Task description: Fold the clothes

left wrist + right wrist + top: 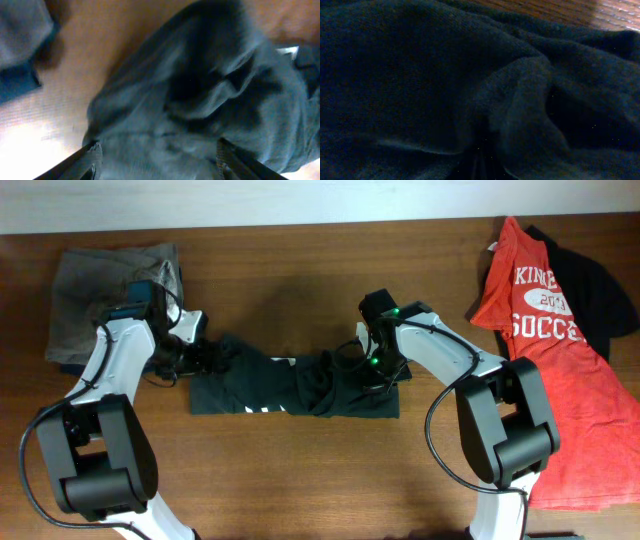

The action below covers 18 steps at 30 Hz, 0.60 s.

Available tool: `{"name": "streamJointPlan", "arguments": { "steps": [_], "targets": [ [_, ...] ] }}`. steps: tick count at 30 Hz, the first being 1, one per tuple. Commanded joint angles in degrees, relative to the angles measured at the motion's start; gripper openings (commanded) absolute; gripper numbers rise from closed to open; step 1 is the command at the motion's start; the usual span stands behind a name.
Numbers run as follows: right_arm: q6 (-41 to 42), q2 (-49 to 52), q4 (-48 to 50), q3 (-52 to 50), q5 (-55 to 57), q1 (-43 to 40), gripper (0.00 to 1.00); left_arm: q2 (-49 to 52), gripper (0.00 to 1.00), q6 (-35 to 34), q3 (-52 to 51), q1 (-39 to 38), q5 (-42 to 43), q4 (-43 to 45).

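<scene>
A dark teal shirt [290,390] lies bunched in a strip at the middle of the table. My left gripper [205,358] is at its left end. In the left wrist view the fingers [157,160] stand wide apart with the shirt's cloth [200,90] between them, so the gripper is open. My right gripper [367,375] is low on the shirt's right part. In the right wrist view the fingers [480,167] are pressed together in a pinched fold of the dark cloth [420,75].
A folded grey garment [110,290] lies at the back left, over something dark blue. A red soccer shirt [560,390] lies spread at the right, on top of a black shirt [595,280]. Bare wood [300,480] shows along the front.
</scene>
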Motion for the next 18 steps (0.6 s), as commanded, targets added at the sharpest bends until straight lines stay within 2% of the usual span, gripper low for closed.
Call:
{"name": "streamJointPlan", "arguments": {
  "steps": [1,3,5,10,15,16,18],
  "targets": [
    [-0.6,-1.2,-0.6,-0.5,-0.7,-0.2,0.06,0.3,0.79,6.9,-0.7,0.1,2.8,2.9],
    [-0.6,-1.2,-0.9,-0.5,-0.7,-0.2,0.06,0.3,0.79,6.8,-0.9,0.1,-0.9,4.1],
    [-0.6,-1.2,-0.9,-0.5,-0.7,-0.2,0.06,0.3,0.84,6.9,-0.9,0.1,-1.2,5.0],
    [-0.6,-1.2,-0.8,-0.5,-0.7,-0.2,0.06,2.4,0.84,6.9,-1.2,0.1,-1.4,5.8],
    [-0.6,-1.2,-0.8,-0.5,-0.7,-0.2,0.06,5.1,0.84,6.9,-1.2,-0.1,6.8,6.5],
    [-0.6,-1.2,-0.8,-0.5,-0.7,-0.2,0.06,5.1,0.83,6.9,-1.2,-0.2,8.7,6.8],
    [-0.6,-1.2,-0.8,-0.5,-0.7,-0.2,0.06,5.1,0.72,6.8,-1.2,-0.5,10.8,6.8]
  ]
}}
